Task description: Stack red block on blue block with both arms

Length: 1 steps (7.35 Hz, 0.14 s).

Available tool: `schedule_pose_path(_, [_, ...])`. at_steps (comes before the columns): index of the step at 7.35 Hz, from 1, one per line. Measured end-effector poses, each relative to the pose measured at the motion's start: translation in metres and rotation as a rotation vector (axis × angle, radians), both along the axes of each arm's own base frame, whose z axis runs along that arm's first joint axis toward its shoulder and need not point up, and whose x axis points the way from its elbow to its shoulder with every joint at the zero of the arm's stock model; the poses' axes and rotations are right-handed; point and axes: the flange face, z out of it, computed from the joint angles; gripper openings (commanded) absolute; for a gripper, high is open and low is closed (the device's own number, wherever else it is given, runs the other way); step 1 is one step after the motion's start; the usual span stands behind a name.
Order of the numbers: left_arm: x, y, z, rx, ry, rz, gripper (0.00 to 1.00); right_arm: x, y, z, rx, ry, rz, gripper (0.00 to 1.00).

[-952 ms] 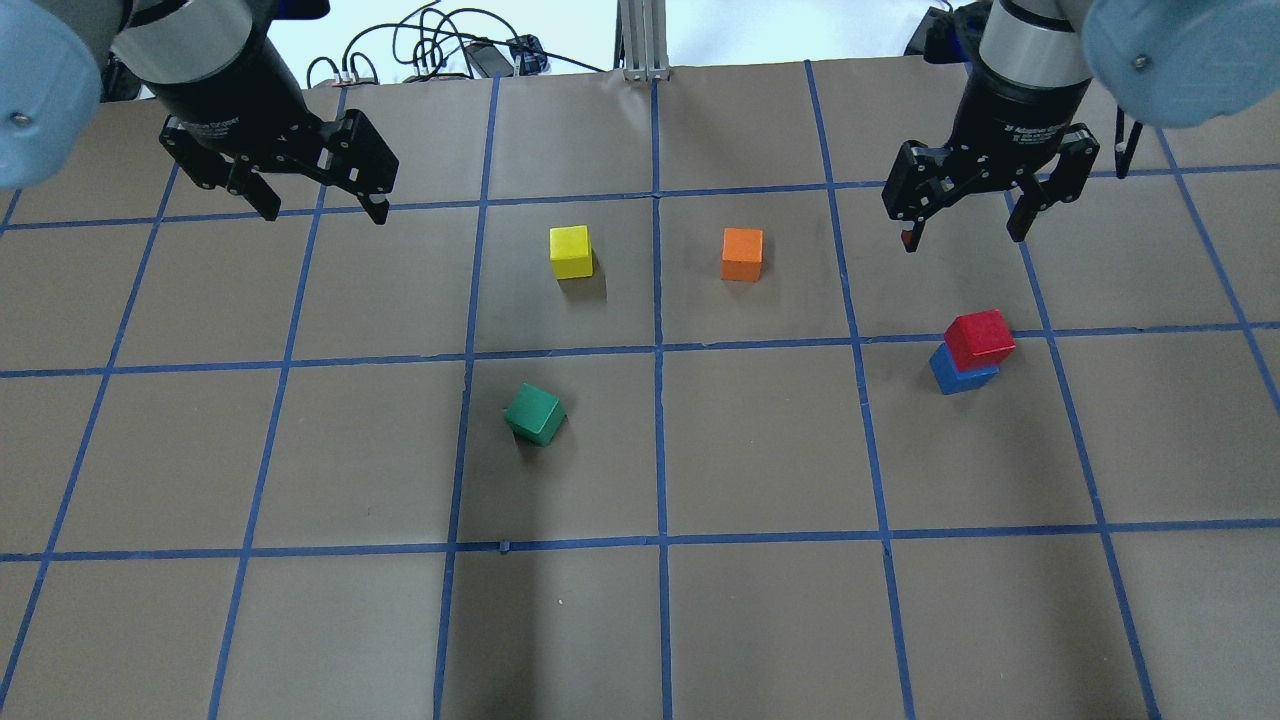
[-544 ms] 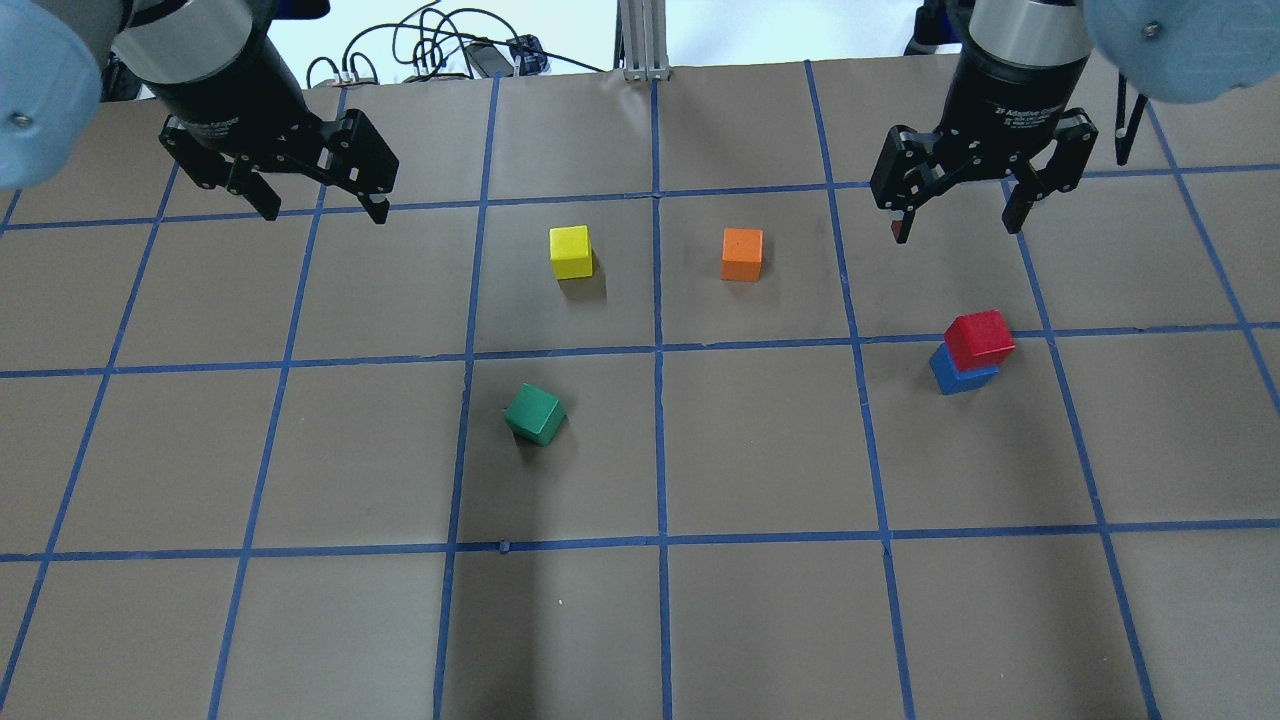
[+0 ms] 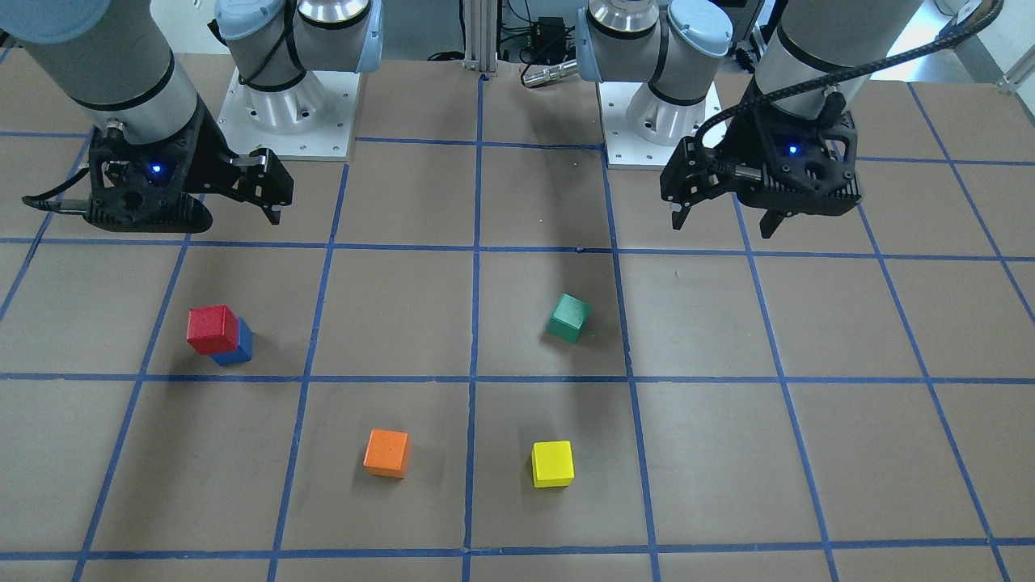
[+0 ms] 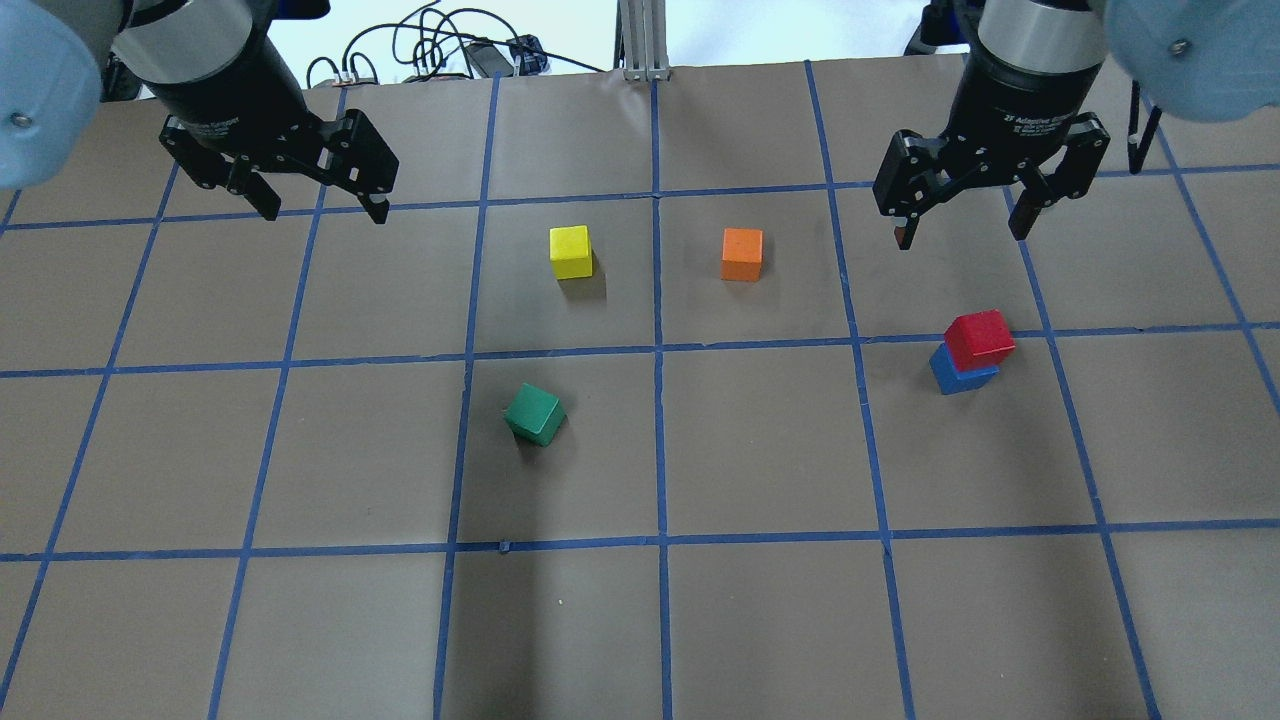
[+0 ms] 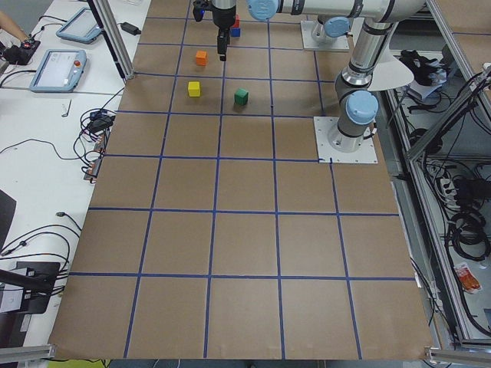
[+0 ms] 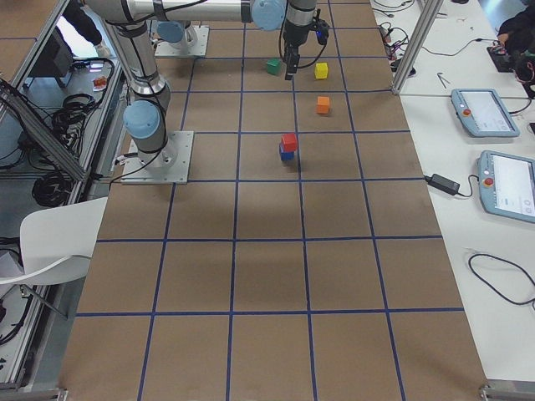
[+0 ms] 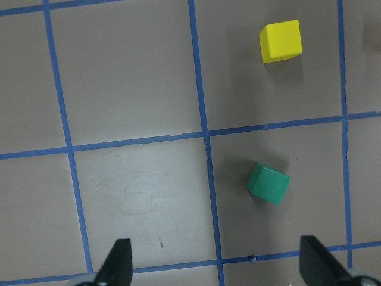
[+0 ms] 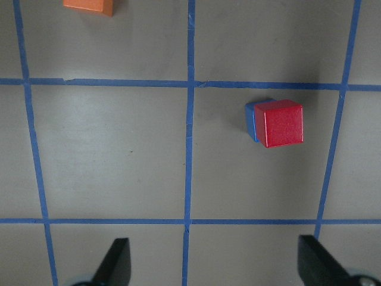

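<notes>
Read across the overhead view, from the robot's left side to its right.

Far to the left of the red block, raised off the desk: left gripper, jaws spread wide, nothing between them. Looks down, in its own wrist view, on green and yellow cubes only, with no sight of the red block.

Left of the red block and farther from the robot: yellow block. Left of it and slightly nearer the robot: green block, turned askew to the grid lines. Closer to the red block, again left and farther out: orange block. All three well apart from it.

Then the right gripper, raised clear of the red block, touching nothing, jaws wide apart and empty. By far the nearer of the two. In its wrist view the red block shows below and ahead of the gap between the fingertips, off toward one finger's side rather than centred.

Last, the red block itself: rests on top of the blue block, only an edge of blue showing beneath. Seems slightly offset or twisted on it, though the camera angle may account for that. Being a cube, has no long axis to mind.

Judged from this, stacking looks done. Any further move probably only needs to keep clear of the red block.
</notes>
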Motion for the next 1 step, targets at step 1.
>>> schedule_pose_path(1, [-0.0001,0.0000,-0.0001,0.000,0.000,0.000,1.00,-0.0001,0.0003,-0.0007,0.002,0.001,0.000,1.00])
